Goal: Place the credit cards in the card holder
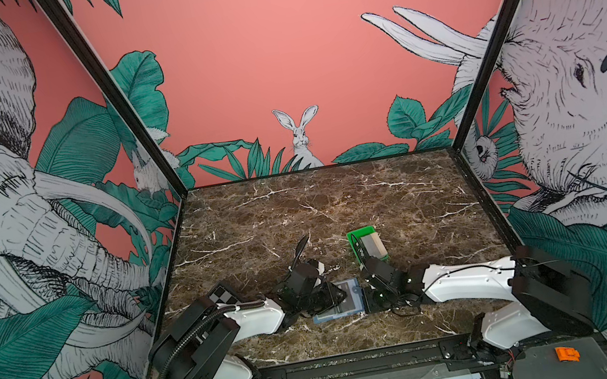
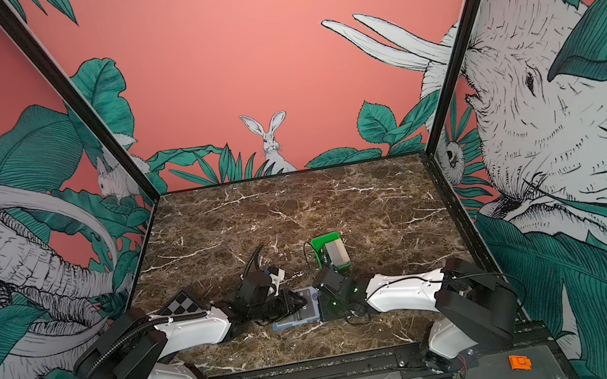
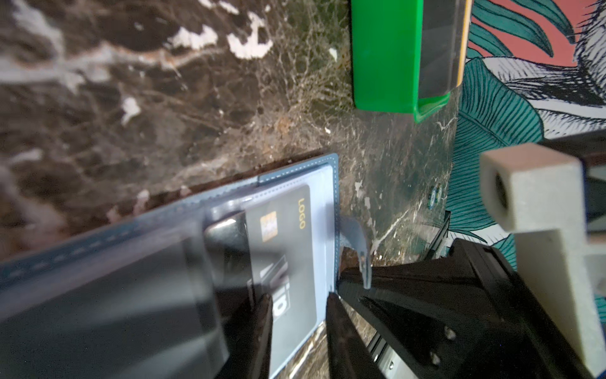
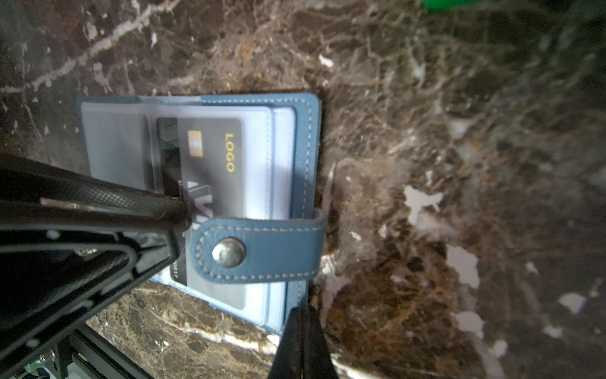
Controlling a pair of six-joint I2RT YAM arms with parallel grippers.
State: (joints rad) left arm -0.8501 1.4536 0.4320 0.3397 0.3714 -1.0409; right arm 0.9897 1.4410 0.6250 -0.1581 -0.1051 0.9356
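A slate-blue card holder [image 2: 300,314] is seen lying open on the marble table [image 2: 296,208], flanked by the left arm [image 2: 191,328] and the right arm [image 2: 404,293]; credit cards [image 2: 336,252] are stacked in a green tray [image 2: 319,242] just behind.

Blue card holder [image 4: 255,164]; black card [image 4: 210,157]; green tray [image 3: 383,55]; brown-marbled table [image 4: 426,131].
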